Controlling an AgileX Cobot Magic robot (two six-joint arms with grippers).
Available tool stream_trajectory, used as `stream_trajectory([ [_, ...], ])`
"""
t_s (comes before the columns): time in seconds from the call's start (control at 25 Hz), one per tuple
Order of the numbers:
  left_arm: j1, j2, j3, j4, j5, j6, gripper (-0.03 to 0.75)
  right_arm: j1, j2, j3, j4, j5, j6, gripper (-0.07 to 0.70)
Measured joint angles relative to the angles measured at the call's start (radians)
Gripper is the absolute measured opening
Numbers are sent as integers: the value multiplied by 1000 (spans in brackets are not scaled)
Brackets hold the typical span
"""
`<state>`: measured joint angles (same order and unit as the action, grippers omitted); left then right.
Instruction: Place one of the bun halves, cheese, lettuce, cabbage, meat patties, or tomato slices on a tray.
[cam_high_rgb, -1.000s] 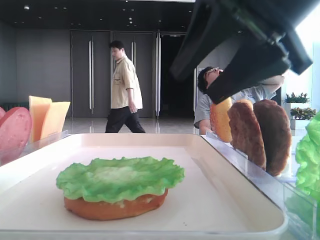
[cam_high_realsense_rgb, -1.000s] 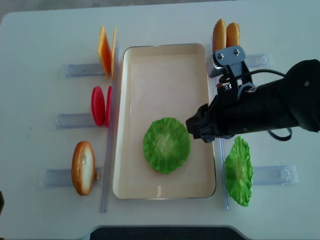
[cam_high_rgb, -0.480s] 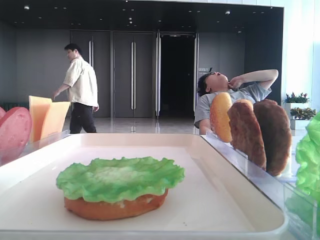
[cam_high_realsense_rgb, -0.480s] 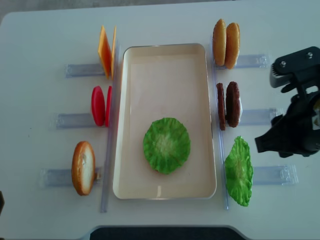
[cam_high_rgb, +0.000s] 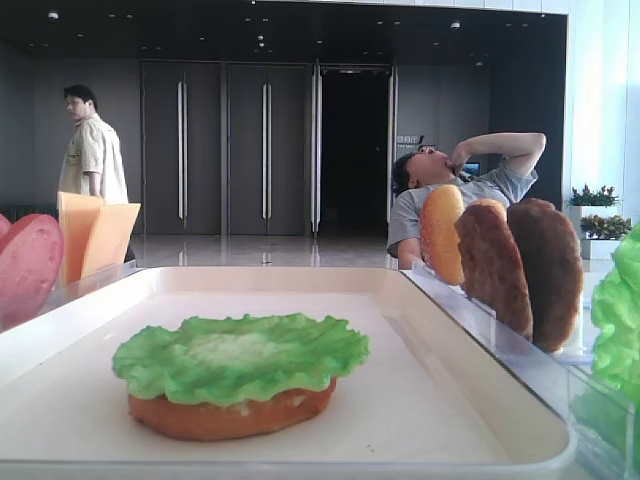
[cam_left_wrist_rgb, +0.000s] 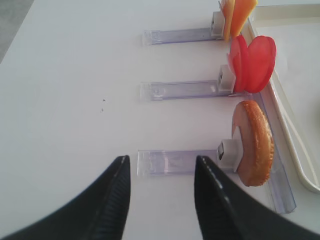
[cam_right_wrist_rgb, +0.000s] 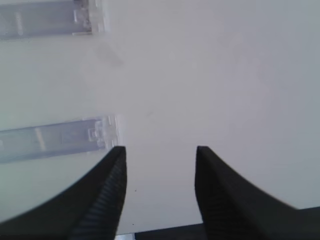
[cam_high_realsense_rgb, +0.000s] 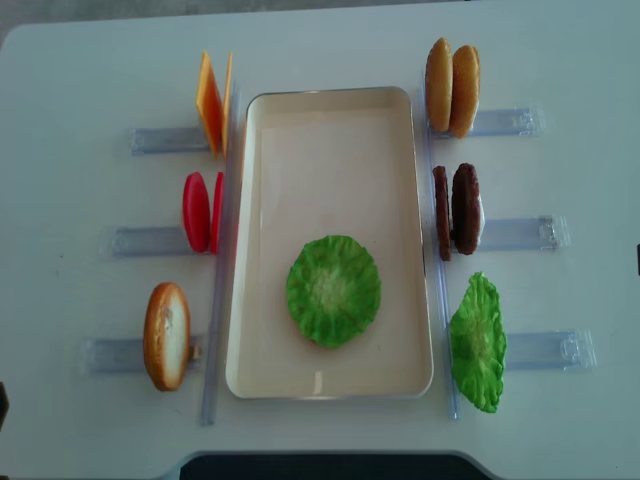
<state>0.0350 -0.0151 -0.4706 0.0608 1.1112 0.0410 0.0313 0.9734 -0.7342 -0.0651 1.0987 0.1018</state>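
In the cream tray (cam_high_realsense_rgb: 330, 120) (cam_high_rgb: 300, 285) a lettuce leaf (cam_high_realsense_rgb: 333, 290) (cam_high_rgb: 240, 355) lies on a bun half (cam_high_rgb: 230, 418). Standing in racks around it are cheese (cam_high_realsense_rgb: 212, 102), tomato slices (cam_high_realsense_rgb: 202, 211) (cam_left_wrist_rgb: 252, 62), a bun half (cam_high_realsense_rgb: 166, 335) (cam_left_wrist_rgb: 255, 142), two bun halves (cam_high_realsense_rgb: 452, 72), meat patties (cam_high_realsense_rgb: 457, 208) (cam_high_rgb: 545, 270) and another lettuce leaf (cam_high_realsense_rgb: 477, 342). My right gripper (cam_right_wrist_rgb: 160, 150) is open over bare table, holding nothing. My left gripper (cam_left_wrist_rgb: 161, 160) is open and empty, left of the lone bun half.
Clear plastic racks (cam_right_wrist_rgb: 55, 137) (cam_left_wrist_rgb: 175, 162) lie on the white table on both sides of the tray. The table's edge shows just behind my right gripper's fingers. People are in the background of the high exterior view.
My right arm has pulled back from over the tray's right side, rightward and out of both exterior views. The lettuce and bun stay in the tray. A man in the background walked left.
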Motion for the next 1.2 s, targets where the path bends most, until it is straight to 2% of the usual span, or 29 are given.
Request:
stream_trajectory([
  [0.08, 0, 0, 0, 0, 0, 0, 327, -47, -3, 0, 30, 12, -21, 310],
  [0.24, 0, 0, 0, 0, 0, 0, 327, -58, -86, 0, 65, 56, -28, 310],
  [0.44, 0, 0, 0, 0, 0, 0, 327, -58, -399, 50, 65, 110, -30, 309],
  [0.6, 0, 0, 0, 0, 0, 0, 327, -58, -653, 115, 65, 106, -32, 309],
  [0.84, 0, 0, 0, 0, 0, 0, 327, -59, -963, 183, 65, 24, -69, 307],
  [0.96, 0, 0, 0, 0, 0, 0, 327, -60, -979, 223, 65, 31, -94, 307],
  [1.2, 0, 0, 0, 0, 0, 0, 327, -60, -982, 227, 65, 33, -107, 307],
])
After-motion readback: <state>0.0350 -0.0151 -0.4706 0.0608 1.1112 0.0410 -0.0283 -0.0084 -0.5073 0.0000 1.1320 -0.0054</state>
